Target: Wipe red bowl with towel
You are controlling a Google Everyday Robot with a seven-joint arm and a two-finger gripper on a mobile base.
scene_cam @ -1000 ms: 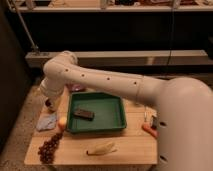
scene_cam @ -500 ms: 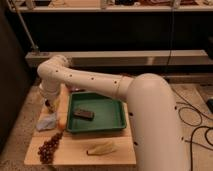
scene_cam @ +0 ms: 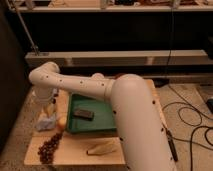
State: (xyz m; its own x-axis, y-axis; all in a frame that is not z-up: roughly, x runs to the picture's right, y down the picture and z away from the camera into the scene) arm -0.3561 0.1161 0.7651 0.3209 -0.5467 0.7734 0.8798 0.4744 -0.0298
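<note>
Gripper (scene_cam: 49,106) hangs directly over the towel (scene_cam: 45,123), green tray (scene_cam: 104,114) just beside it; its grip state cannot be told.

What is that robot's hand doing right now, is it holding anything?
Gripper: low at the left end of the wooden table, just above the crumpled pale blue towel; open, closed or holding something cannot be told.

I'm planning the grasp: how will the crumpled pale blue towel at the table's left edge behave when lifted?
The crumpled pale blue towel lies in soft folds, so it will probably hang limp and weigh little. Lifting could nudge the small orange object beside it. The gripper sits just above the towel.
</note>
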